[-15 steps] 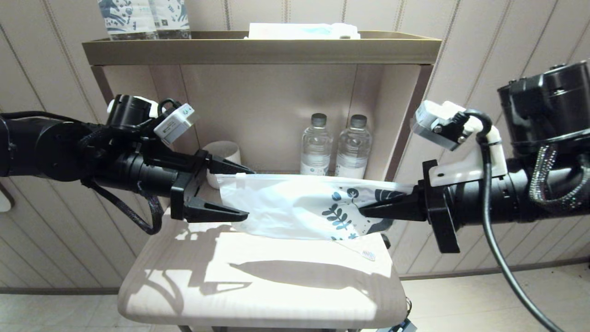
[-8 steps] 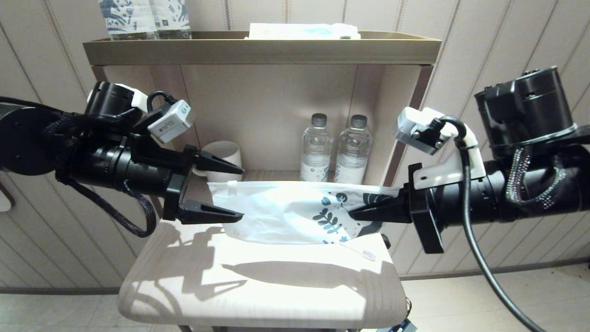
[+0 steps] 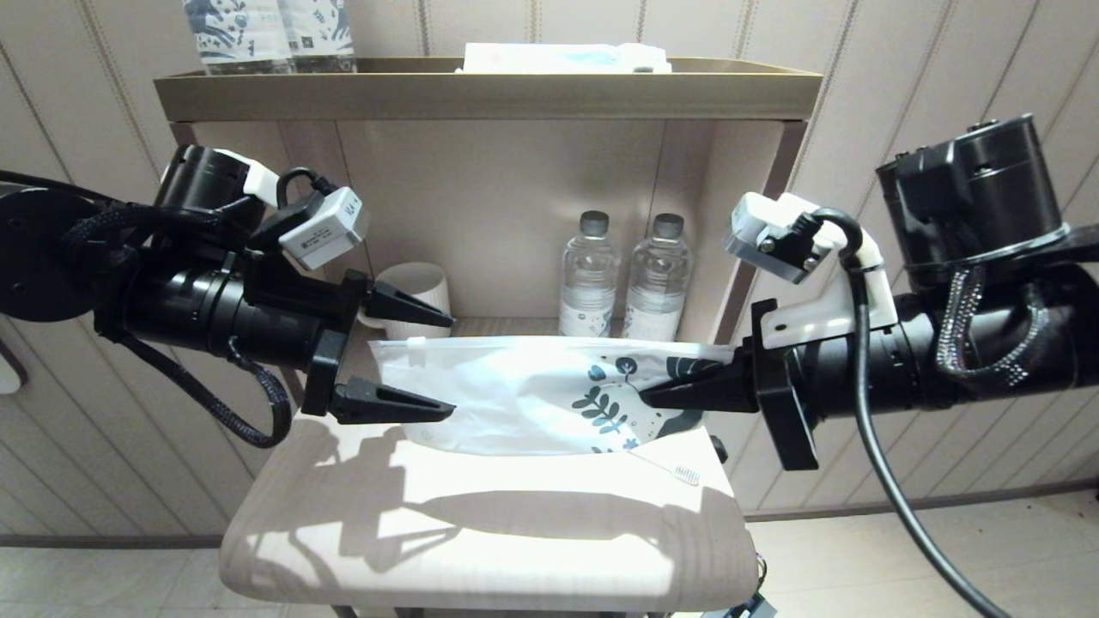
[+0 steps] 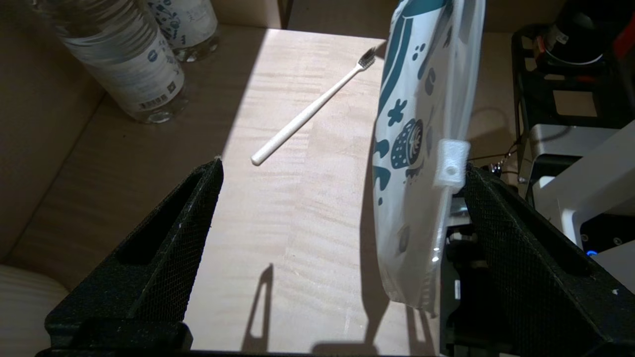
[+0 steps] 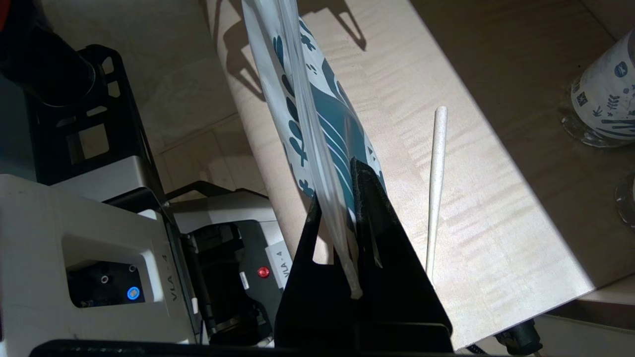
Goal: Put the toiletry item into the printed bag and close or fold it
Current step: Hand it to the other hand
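The printed bag (image 3: 515,390) hangs edge-up in the air over the wooden table (image 3: 481,532). My right gripper (image 3: 648,396) is shut on its blue-leaf end, and in the right wrist view the bag (image 5: 307,114) runs away from the shut right gripper (image 5: 340,188). The plain end, with its white slider (image 4: 450,163), sits between the fingers of my open left gripper (image 3: 446,367). The bag (image 4: 421,148) is close to one finger there, and the left gripper (image 4: 342,168) is not closed on it. The toothbrush (image 3: 665,468) lies flat on the table below the bag, seen as the toothbrush (image 4: 307,111) and the toothbrush (image 5: 435,183).
Two water bottles (image 3: 591,270) (image 3: 657,270) and a white cup (image 3: 416,287) stand in the shelf recess behind the table. A tray (image 3: 481,86) on top of the shelf carries more bottles and a packet. The robot's base (image 5: 99,258) lies beyond the table's front edge.
My right gripper has carried the bag to the left. Its plain end now reaches further in between the open left fingers. The left arm drew back a little.
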Tool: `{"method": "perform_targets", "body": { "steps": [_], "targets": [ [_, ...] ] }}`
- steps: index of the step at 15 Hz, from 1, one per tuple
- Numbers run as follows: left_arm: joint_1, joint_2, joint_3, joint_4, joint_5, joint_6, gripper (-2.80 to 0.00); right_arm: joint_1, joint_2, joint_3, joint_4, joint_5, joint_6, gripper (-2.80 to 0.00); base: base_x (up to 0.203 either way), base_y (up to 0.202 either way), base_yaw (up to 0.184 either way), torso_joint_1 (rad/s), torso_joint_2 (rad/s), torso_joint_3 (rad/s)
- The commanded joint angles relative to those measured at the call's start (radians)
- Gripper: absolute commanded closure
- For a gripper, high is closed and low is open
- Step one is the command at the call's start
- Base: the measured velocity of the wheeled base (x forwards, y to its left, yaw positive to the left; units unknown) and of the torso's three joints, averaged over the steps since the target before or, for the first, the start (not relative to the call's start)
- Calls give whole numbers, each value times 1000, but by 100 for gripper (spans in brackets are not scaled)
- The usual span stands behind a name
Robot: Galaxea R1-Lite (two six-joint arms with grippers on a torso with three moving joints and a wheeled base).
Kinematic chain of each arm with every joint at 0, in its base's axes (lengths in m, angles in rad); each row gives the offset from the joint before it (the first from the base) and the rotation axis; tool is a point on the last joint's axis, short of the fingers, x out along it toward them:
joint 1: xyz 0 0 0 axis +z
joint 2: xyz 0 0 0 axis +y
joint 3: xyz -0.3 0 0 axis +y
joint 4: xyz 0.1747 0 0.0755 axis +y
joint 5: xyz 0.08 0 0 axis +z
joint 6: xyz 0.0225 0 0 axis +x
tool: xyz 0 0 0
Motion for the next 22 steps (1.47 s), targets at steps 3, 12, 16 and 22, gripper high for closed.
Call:
{"method": "perform_targets", "body": {
  "steps": [3,12,16,22],
  "targets": [
    [-12,2,4,1,-8,4,0,1,4,3,0,4,-2,0,0,0,0,0,0,0],
    [-33,20,32,-25,-13,28,0,10,28,-7,-6,4,-3,0,0,0,0,0,0,0],
    [-38,19,36,-25,-13,29,0,38,62,-41,0,4,-1,0,0,0,0,0,0,0],
    [-38,10,39,-25,-15,29,0,98,217,-196,24,-4,2,0,0,0,0,0,0,0]
  ]
}}
